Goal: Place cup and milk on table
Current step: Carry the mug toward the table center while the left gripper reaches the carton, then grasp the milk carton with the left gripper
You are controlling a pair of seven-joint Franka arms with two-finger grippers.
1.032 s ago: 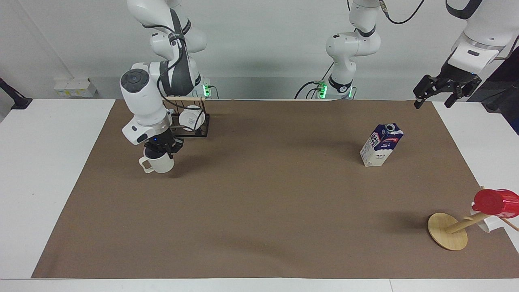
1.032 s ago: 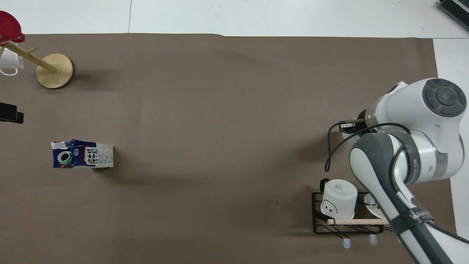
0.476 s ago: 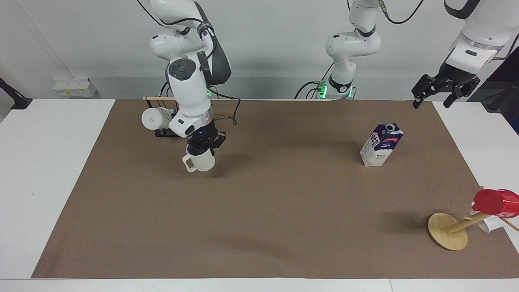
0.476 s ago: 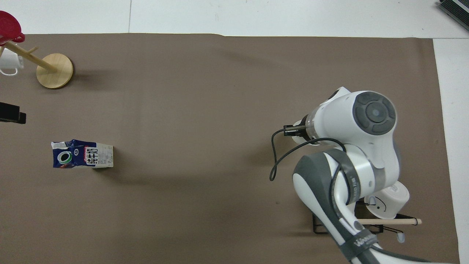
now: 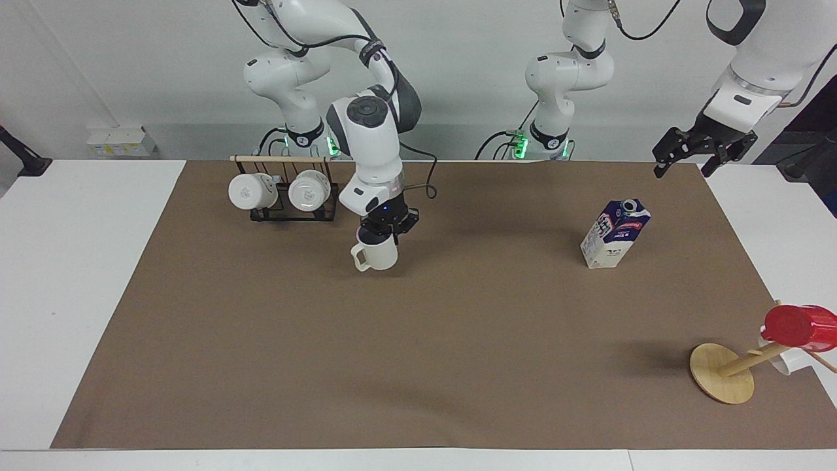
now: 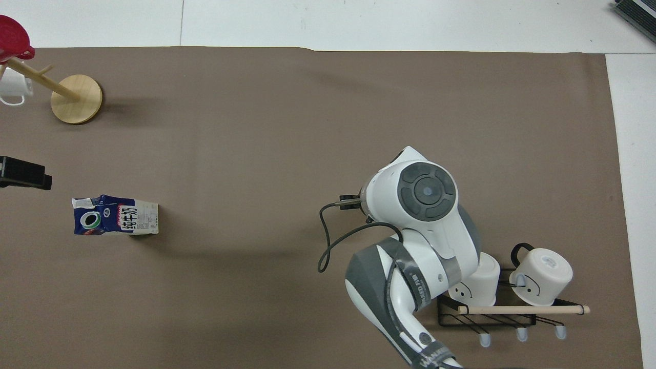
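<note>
The cream-white cup (image 5: 375, 254) hangs upright from my right gripper (image 5: 386, 231), which is shut on its rim, low over the brown sheet (image 5: 418, 340) of the table (image 5: 65, 261), beside the mug rack. I cannot tell whether the cup touches the sheet. In the overhead view the right arm's wrist (image 6: 425, 200) hides the cup and most of the gripper. The milk (image 5: 614, 234) stands upright on the sheet toward the left arm's end, also in the overhead view (image 6: 115, 215). My left gripper (image 5: 683, 157) is open and empty in the air over the table's edge near the milk.
A black wire rack (image 5: 281, 203) with two white mugs (image 5: 247, 190) stands near the right arm's base. A wooden disc stand (image 5: 721, 373) carries a red cup (image 5: 799, 326) and a white mug at the left arm's end, farther from the robots.
My right gripper has carried the cup from beside the rack toward the middle of the table. The left gripper has drifted slightly. The milk has not moved.
</note>
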